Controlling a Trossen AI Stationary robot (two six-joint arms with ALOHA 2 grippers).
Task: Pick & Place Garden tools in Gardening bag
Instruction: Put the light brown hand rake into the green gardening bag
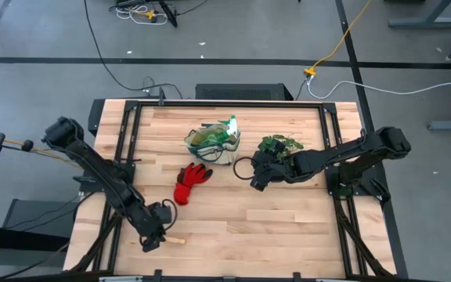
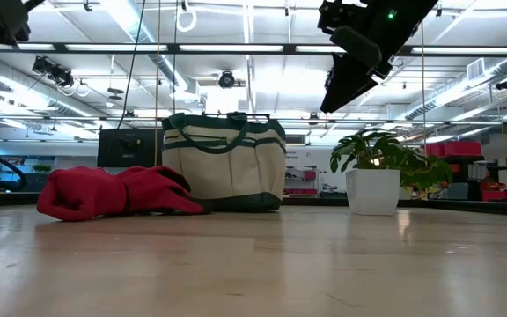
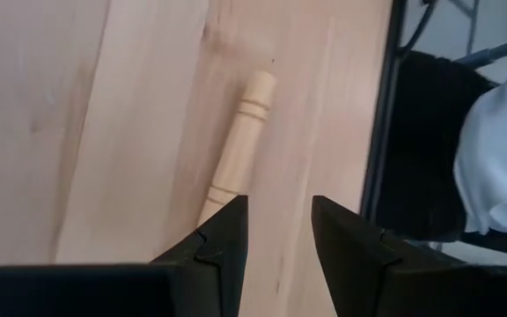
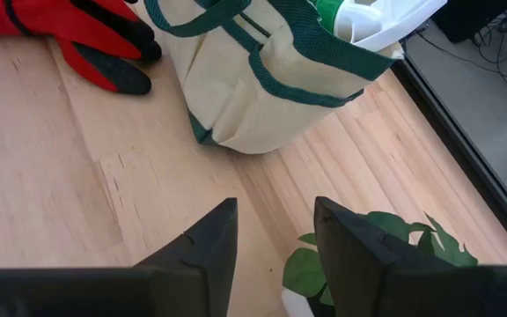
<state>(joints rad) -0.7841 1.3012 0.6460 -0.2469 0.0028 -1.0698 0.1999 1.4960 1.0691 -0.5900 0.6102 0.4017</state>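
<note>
From above, we see the gardening bag [image 1: 212, 144] near the table's [image 1: 288, 235] centre, toward twelve o'clock, with the spray bottle's white nozzle [image 1: 232, 124] poking from its mouth, so we judge that tool already packed. The red gloves [image 1: 191, 182] lie on the wood just at seven o'clock of the bag, not yet stowed. The left gripper [image 1: 156, 232] sits low near the table's seven o'clock edge, with a short wooden handle [image 1: 176, 240] showing beside it. The right gripper [image 1: 258, 178] hangs at four o'clock of the bag, over the potted plant [image 1: 280, 146]. Shears and the second rake we cannot find here; they may be inside the bag.

From table height, the gloves [image 2: 113, 192] rest at nine o'clock of the bag [image 2: 224, 162], touching or just short of it; the plant [image 2: 378, 176] stands apart at three o'clock. A dark gripper [image 2: 359, 53] hangs overhead, which the overhead view suggests is the right one.

On the left wrist, the fingers [image 3: 223, 238] stand parted with nothing between them, and the rake's wooden handle [image 3: 240, 141] lies just beyond them; its metal head is hidden behind the finger.

On the right wrist, the fingers [image 4: 214, 238] are likewise parted and empty, the bag [image 4: 262, 79] and a glove [image 4: 86, 44] ahead, plant leaves [image 4: 368, 246] close beneath. We judge gloves and this rake remain.
</note>
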